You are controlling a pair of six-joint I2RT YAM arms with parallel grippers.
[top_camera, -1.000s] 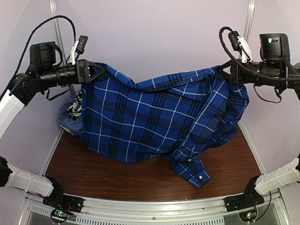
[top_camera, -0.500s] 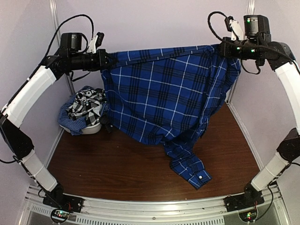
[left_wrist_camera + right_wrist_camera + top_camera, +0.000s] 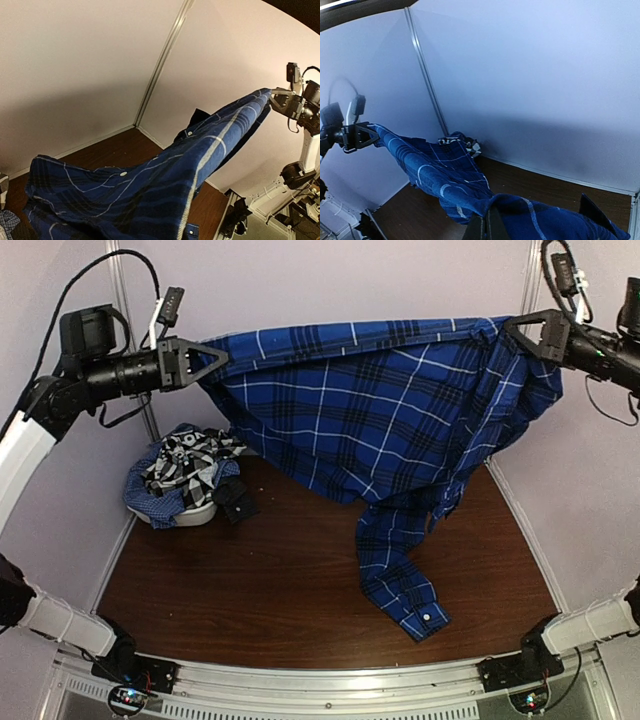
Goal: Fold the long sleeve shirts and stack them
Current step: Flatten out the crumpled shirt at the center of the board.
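One sleeve (image 3: 400, 570) trails onto the tabletop (image 3: 250, 590) as the royal-blue plaid shirt (image 3: 380, 410) hangs stretched left to right, my left jaws and right jaws clamped tight on its top corners; more shirts (image 3: 185, 475) lie heaped far left.

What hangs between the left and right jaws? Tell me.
A royal-blue plaid cloth shirt hangs stretched between them, its upper edge clamped in both jaws; the top external view shows it.
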